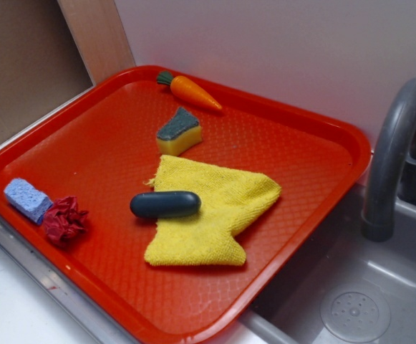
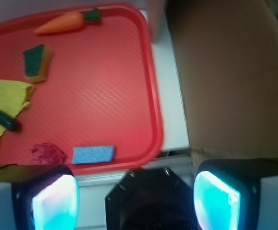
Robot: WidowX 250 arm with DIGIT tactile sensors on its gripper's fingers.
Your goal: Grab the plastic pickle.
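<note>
Nothing is grabbed yet: our gripper [image 2: 135, 199] hangs with jaws released, well apart from the plastic pickle [image 1: 165, 204] on the yellow cloth [image 1: 211, 208].

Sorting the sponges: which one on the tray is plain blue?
The blue sponge near the tray's left edge, beside the red crumpled wad; the wedge sponge is yellow with a dark green top.

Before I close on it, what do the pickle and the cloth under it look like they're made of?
The plastic pickle looks like smooth hard plastic: a dark grey-green capsule with a faint sheen and no texture. The yellow cloth looks like soft terry or microfibre: fuzzy nap, floppy folds, a ragged edge. Probably the pickle is slippery.
</note>
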